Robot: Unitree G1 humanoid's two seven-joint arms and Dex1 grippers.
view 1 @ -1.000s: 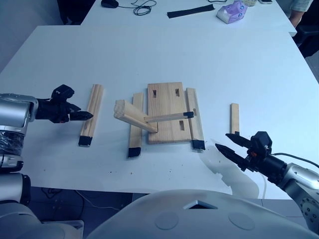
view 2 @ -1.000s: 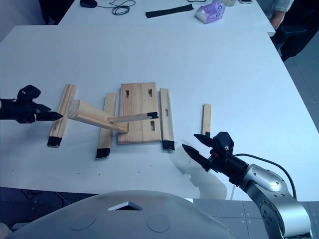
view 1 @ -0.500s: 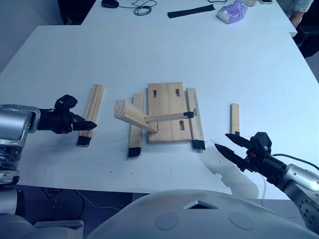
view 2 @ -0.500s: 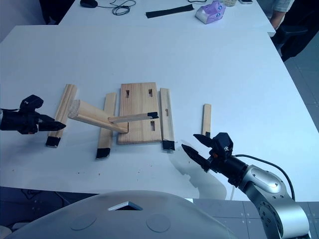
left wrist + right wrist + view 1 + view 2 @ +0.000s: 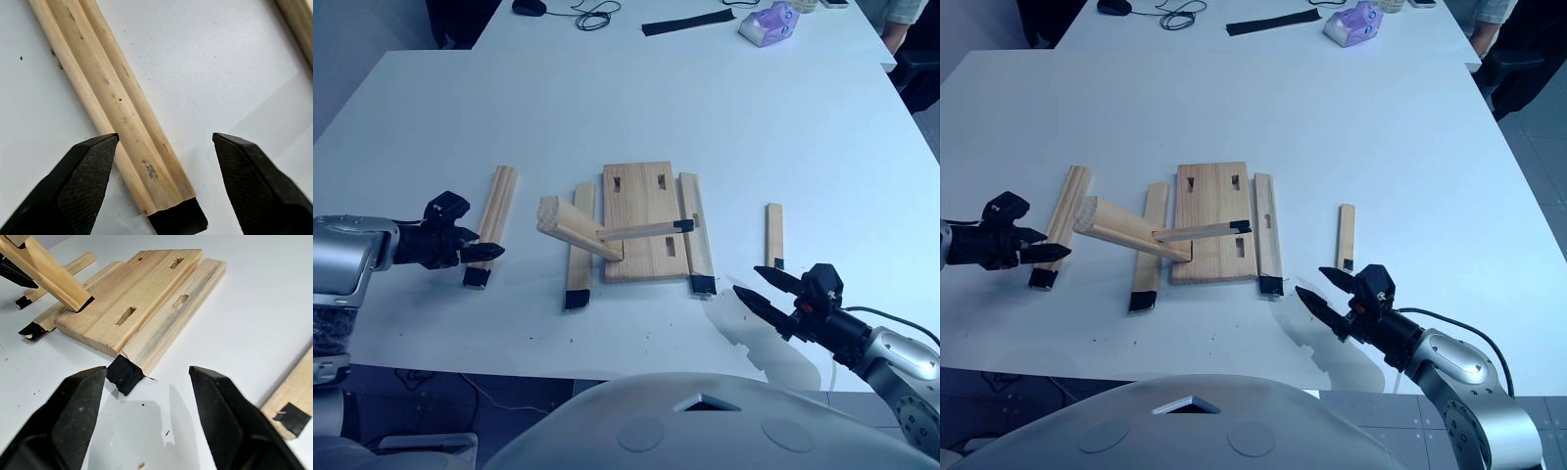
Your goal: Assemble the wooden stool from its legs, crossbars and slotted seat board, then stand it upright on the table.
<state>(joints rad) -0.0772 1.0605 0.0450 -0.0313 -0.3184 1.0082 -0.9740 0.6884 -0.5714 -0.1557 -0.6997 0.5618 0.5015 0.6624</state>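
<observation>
The right pincer hovers at the near edge of the white surface, its 2 fingers spread wide and holding nothing. It is aimed at the black-capped near end of the flat pale wooden leg lying along the right side of the board. That forearm comes in low from the near right corner.

On the left, the left pincer is also open and empty. Its forearm is stretched level across the surface from the left edge. In the left wrist view its fingers sit on either side of the grooved pale wooden leg with a black tip, close to the capped end and nearer one finger than the other. I cannot tell whether they touch it.

Beyond them, the rectangular slotted wooden seat board lies flat mid-surface with another flat leg along its left side. A thicker leg is propped at a tilt on the board's near left corner, with a thin black-tipped crossbar seemingly seated in it. A short loose crossbar lies well apart on the right.

Assembly looks barely begun, and the step in hand is probably picking up the leftmost leg. That would call for centring the fingers over it, lowering, then closing across its width.
</observation>
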